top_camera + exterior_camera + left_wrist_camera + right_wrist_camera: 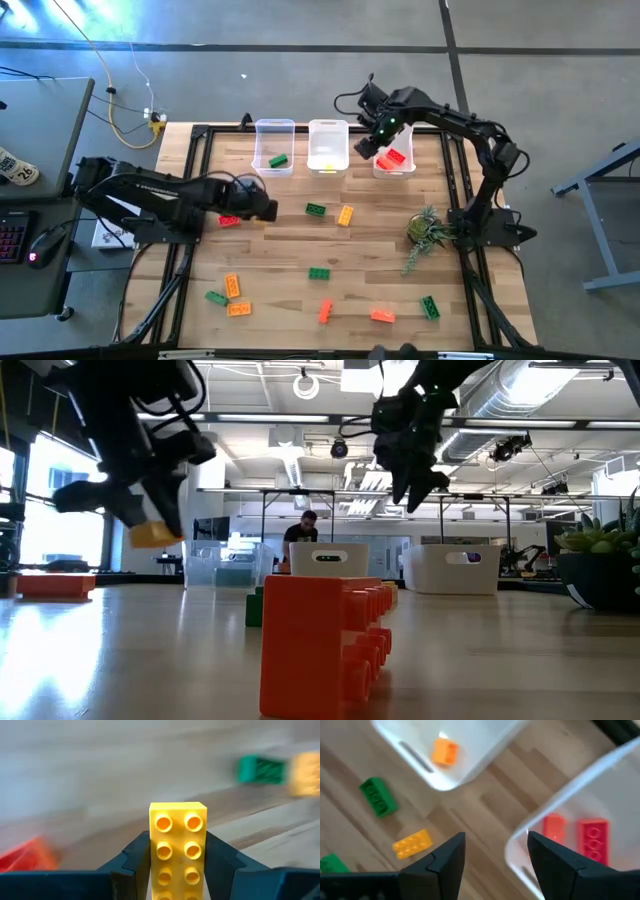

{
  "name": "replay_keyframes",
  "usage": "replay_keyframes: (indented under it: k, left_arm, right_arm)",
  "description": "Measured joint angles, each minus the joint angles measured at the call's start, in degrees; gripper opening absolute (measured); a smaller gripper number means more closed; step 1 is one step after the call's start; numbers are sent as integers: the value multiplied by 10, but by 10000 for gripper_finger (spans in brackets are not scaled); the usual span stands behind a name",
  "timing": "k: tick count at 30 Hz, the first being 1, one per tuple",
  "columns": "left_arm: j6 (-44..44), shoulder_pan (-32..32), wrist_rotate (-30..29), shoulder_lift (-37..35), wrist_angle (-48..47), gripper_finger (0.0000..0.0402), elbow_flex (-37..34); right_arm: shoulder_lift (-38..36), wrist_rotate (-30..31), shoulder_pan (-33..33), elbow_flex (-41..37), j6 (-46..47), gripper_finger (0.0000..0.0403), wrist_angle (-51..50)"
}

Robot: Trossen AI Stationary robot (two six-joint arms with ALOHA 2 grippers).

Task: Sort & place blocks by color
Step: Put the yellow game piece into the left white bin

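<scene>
Gripping a yellow block (178, 845) in our left gripper (178, 857) above the counter (300, 240); our right gripper (495, 852) hovers over the bin (570, 810), fingers open.

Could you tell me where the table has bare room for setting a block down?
Bare wood lies between the green block and the plant, and in front of the left bin. The near edge is crowded, around the orange block.

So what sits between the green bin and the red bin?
The middle bin, holding a yellow-orange block; the green bin is on one side and the red bin on the other. The high view shows it.
</scene>
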Motion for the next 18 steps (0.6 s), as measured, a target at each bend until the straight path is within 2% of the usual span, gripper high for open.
replay_keyframes:
  k: [9,15,18]
  left_arm:
    - [137,100,37,0,175,119,0]
    - [207,157,101,0,239,119,0]
    - [217,174,108,1,256,119,0]
  right_arm:
    - [0,0,87,0,-4,201,39]
    - [0,-1,130,0,-2,201,69]
    - [0,-7,147,0,16,201,87]
